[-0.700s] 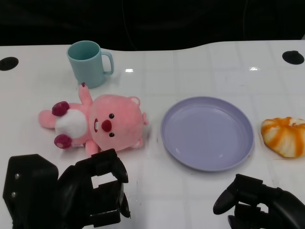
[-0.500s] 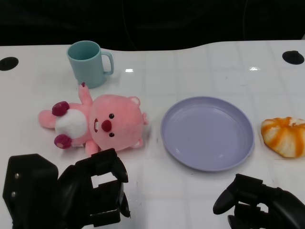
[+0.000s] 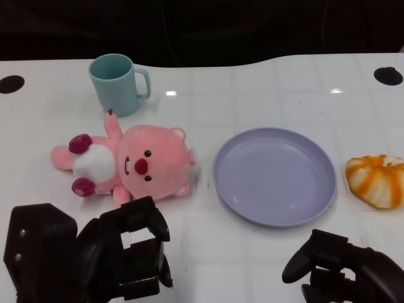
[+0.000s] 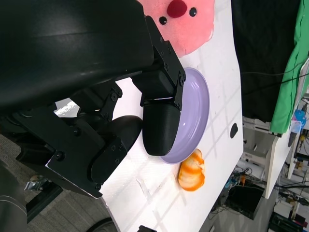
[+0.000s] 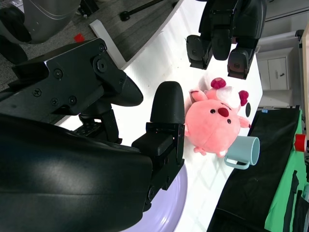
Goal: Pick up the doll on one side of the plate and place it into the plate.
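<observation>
A pink plush doll point(image 3: 129, 165) lies on its back on the white table, left of the lilac plate point(image 3: 274, 175). The doll's face point(image 4: 181, 19) and the plate point(image 4: 195, 116) also show in the left wrist view; the right wrist view shows the doll point(image 5: 215, 118) too. My left hand point(image 3: 123, 255) hovers at the table's front edge just in front of the doll, fingers closed, holding nothing. My right hand point(image 3: 344, 268) sits low at the front right, in front of the plate, empty with fingers nearly closed.
A teal mug point(image 3: 118, 84) stands behind the doll. An orange-and-white toy point(image 3: 377, 180) lies right of the plate. Black holes point(image 3: 388, 76) mark the table's far corners. A dark backdrop lies beyond the far edge.
</observation>
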{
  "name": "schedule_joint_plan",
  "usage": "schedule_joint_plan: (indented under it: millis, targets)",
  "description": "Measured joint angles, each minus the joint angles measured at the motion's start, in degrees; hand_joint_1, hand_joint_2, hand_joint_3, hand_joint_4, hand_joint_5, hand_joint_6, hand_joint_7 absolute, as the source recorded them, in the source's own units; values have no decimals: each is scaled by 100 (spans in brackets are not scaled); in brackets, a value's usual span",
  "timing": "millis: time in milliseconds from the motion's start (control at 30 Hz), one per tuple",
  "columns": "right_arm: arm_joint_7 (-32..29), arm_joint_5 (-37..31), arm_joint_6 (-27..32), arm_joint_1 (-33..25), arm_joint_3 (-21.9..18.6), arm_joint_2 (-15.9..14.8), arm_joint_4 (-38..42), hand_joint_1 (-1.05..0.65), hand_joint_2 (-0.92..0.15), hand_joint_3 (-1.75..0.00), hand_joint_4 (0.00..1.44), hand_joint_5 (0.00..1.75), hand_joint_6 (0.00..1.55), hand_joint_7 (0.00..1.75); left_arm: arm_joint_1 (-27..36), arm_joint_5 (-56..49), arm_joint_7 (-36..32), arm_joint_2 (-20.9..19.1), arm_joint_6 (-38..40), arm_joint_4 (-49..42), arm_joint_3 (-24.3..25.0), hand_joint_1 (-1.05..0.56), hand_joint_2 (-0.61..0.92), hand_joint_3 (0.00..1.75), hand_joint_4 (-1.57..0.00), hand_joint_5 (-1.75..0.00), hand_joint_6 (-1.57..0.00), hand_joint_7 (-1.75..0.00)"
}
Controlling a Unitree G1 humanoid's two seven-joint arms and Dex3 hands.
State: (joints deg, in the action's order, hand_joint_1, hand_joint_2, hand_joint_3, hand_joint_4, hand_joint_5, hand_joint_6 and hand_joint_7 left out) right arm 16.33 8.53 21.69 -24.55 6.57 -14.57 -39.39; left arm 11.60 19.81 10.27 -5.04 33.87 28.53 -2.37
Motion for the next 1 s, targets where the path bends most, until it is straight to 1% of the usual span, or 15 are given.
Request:
schedule_joint_plan:
  millis: [333, 433, 567, 633, 700, 800, 933, 1000]
  targets:
    - [-1, 0, 0, 0, 0, 0, 0, -8, -63, -108, 64, 175, 51, 138, 0, 0, 0, 0, 0, 0, 2, -6, 44, 143, -88, -175, -73, -173]
    - [-1, 0, 0, 1, 0, 0, 0, -8, -64, -107, 64, 175, 51, 138, 0, 10, 0, 0, 1, 0, 11, -6, 45, 142, -86, -175, -75, -168]
    - [-1, 0, 0, 9, 0, 0, 1, -9, -64, -107, 64, 175, 51, 138, -4, 37, 0, 0, 10, 0, 31, -4, 48, 139, -82, -173, -80, -151]
    - [-2, -1, 0, 12, 0, 1, 3, -9, -64, -107, 64, 175, 51, 138, -6, 37, 0, 3, -10, 0, 38, -2, 47, 139, -82, -169, -82, -142]
    - [-3, -2, -2, 16, 0, 2, 16, -9, -64, -107, 64, 175, 51, 138, -9, 18, 0, 18, -118, -7, 42, -2, 46, 139, -81, -166, -80, -136]
    - [-15, -5, -2, 21, 1, 6, 19, -9, -64, -107, 64, 175, 51, 138, -15, -2, 1, 68, -347, -62, 63, -7, 45, 137, -79, -160, -76, -127]
    - [-18, -5, -8, 24, 1, 12, 34, -9, -64, -107, 65, 175, 51, 138, -16, -2, 0, 110, -523, -65, 138, -14, 43, 134, -73, -154, -72, -120]
    - [-21, -5, -8, 25, 1, 17, 35, -8, -64, -107, 66, 175, 51, 138, -16, 17, -1, 137, -552, -65, 208, -18, 41, 131, -71, -149, -70, -113]
